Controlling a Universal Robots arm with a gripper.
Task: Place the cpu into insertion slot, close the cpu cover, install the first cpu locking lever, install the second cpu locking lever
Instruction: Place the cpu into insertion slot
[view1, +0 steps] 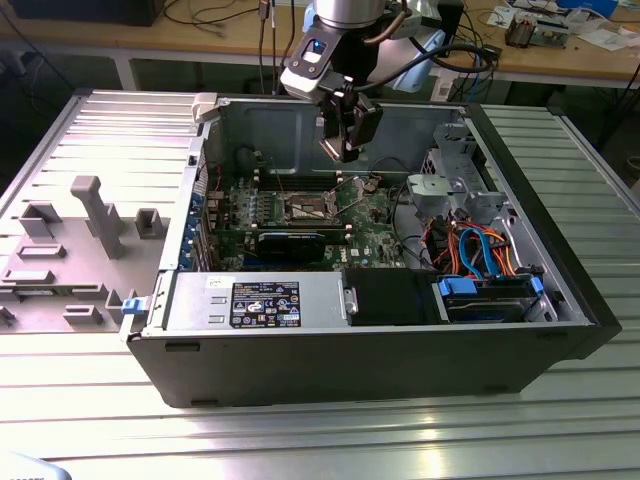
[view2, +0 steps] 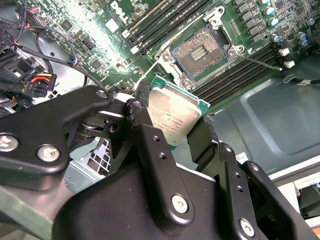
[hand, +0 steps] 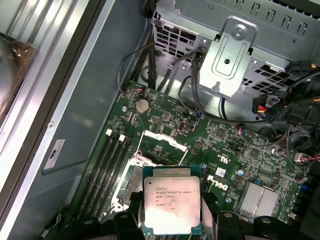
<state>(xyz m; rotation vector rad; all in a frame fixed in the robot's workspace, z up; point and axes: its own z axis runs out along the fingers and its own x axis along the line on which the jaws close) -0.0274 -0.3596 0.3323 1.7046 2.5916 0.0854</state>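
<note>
Evidently step one: the jaws clamp the cpu (view2: 175, 114) clear of the empty insertion slot (view2: 204, 52); seating likely demands square alignment

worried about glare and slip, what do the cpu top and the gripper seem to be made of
The cpu: silver-grey metal lid, dull brushed sheen with dark print, on a thin green base, probably laminate. The gripper, shut on the cpu: its fingers are matte black, smooth, with silver screw heads; coated metal or hard plastic, the look leaves that open.
</note>
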